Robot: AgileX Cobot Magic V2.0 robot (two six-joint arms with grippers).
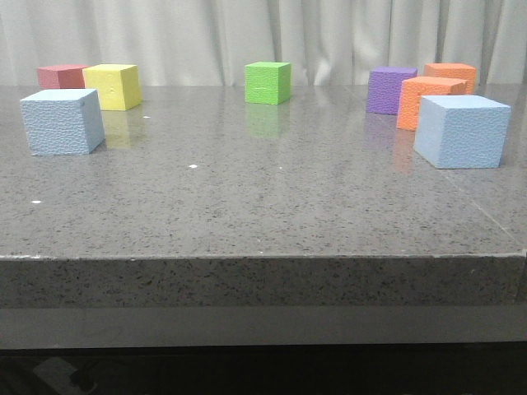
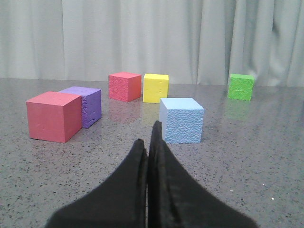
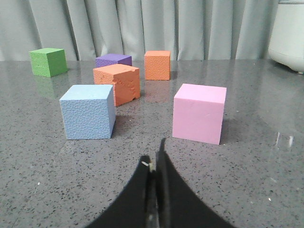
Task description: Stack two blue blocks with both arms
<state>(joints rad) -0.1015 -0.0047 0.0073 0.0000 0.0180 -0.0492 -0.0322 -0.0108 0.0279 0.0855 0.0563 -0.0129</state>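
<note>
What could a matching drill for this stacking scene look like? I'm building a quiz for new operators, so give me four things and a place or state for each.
Things:
1. left blue block
2. right blue block
3. green cube
4. left hand

Places or states:
A. far middle of the table
B. fingers shut, holding nothing
C. in front of the orange cubes
D. in front of the yellow cube

Pairs: 1-D, 2-C, 3-A, 4-B
</note>
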